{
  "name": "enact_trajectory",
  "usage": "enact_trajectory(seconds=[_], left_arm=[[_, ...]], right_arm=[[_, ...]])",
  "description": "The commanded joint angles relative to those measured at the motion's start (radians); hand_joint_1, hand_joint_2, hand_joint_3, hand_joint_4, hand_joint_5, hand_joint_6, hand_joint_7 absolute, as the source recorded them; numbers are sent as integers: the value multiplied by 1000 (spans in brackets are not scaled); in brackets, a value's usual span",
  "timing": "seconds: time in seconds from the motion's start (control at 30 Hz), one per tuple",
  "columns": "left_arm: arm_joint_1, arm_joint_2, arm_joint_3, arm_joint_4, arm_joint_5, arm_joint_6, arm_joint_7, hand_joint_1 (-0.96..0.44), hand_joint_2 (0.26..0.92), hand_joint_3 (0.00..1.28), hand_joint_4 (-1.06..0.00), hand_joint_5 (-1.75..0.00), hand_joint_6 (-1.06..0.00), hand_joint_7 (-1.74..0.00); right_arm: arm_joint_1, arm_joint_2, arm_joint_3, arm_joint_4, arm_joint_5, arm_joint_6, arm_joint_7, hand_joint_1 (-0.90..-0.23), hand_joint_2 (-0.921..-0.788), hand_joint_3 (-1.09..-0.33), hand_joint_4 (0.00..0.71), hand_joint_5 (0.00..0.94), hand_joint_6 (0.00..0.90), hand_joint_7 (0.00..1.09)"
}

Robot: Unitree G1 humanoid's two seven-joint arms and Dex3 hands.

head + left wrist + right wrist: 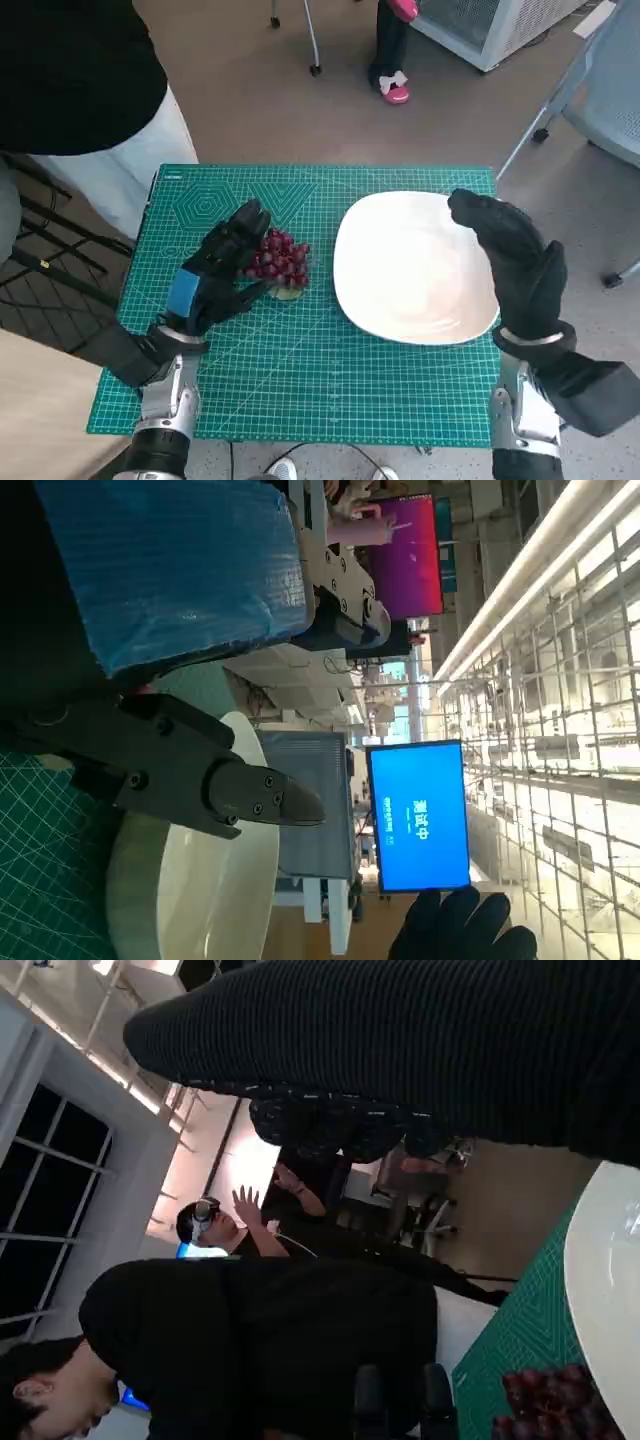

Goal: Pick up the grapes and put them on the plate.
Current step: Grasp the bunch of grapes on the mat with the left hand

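A bunch of dark red grapes (281, 262) lies on the green cutting mat (300, 370), just left of the white plate (410, 270). My left hand (218, 270) hovers above and to the left of the bunch, fingers spread; it grips nothing. The left wrist view shows its blue-taped back (170, 570) and black fingers (215, 785) over the plate (190, 900), but no grapes. My gloved right hand (512, 262) hovers over the plate's right rim, fingers apart and empty. In the right wrist view the grapes (550, 1405) lie beside the plate (605, 1290).
A person in a black top and white trousers (90, 110) stands at the table's far left corner. Pink shoes (395, 88) and chair legs (312, 40) are beyond the table, and a grey chair (600, 90) stands at the far right. The mat ends near my forearms.
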Motion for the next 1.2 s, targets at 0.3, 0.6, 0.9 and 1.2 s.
enact_trajectory(seconds=[0.3, 0.6, 0.9, 1.2], left_arm=[[10, 5, -4, -15, 4, -6, -1, -263, 921, 133, -321, -3, -443, -2], [11, 5, -5, -16, 5, -4, 1, -266, 921, 133, -322, -2, -444, -2], [16, 17, -6, -54, 6, 13, 5, -259, 921, 134, -321, -1, -443, -1], [33, 136, -48, -167, 286, 8, 150, -399, 904, 35, -128, 1, -234, 1]], right_arm=[[26, -2, -1, 1, -2, 7, -1, -648, -921, -865, 386, 0, 32, 391], [28, -4, -2, 2, -3, 2, -2, -647, -921, -866, 385, 0, 29, 397], [28, -7, -4, 7, -3, -3, -1, -648, -921, -864, 386, 1, 28, 401], [26, -12, -6, 10, -1, -3, 1, -648, -921, -863, 386, 1, 27, 403]])
